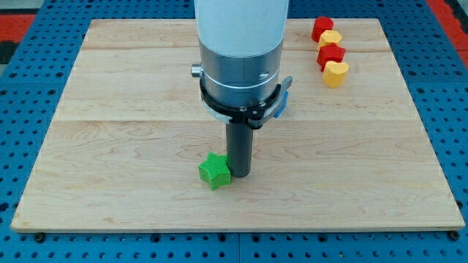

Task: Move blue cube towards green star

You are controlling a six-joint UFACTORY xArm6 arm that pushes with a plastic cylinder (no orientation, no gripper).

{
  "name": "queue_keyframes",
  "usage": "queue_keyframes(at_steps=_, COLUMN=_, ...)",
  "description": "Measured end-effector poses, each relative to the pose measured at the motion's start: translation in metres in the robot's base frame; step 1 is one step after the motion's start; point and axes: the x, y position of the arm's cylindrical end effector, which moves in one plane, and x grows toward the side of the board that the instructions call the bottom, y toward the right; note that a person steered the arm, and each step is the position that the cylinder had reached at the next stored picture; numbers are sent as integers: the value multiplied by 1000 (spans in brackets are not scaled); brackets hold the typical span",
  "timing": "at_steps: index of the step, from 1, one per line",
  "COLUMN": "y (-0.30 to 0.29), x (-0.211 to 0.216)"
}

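Near the board's front edge in the camera view, my tip [240, 174] stands touching the right side of the green star [214, 170]; I have no jaws, only a rod. The blue cube [281, 103] peeks out behind the arm's collar, further back and to the right. To do this well, I judge I should circle behind the cube and push it forward-left, steering clear of the star.

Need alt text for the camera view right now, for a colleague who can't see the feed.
My tip rests on the wooden board right beside the green star, on its right in the view. The blue cube is mostly hidden behind the arm, farther up. Two red and two yellow blocks line up near the top right.
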Motion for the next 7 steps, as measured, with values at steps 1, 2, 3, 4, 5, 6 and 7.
queue_keyframes(at_steps=1, y=29, x=0)
queue_keyframes(at_steps=2, y=105, x=-29)
queue_keyframes(at_steps=3, y=139, x=-85)
queue_keyframes(at_steps=4, y=129, x=-143)
queue_keyframes(at_steps=5, y=94, x=-155)
queue_keyframes(at_steps=6, y=72, x=-145)
queue_keyframes(at_steps=7, y=40, x=-142)
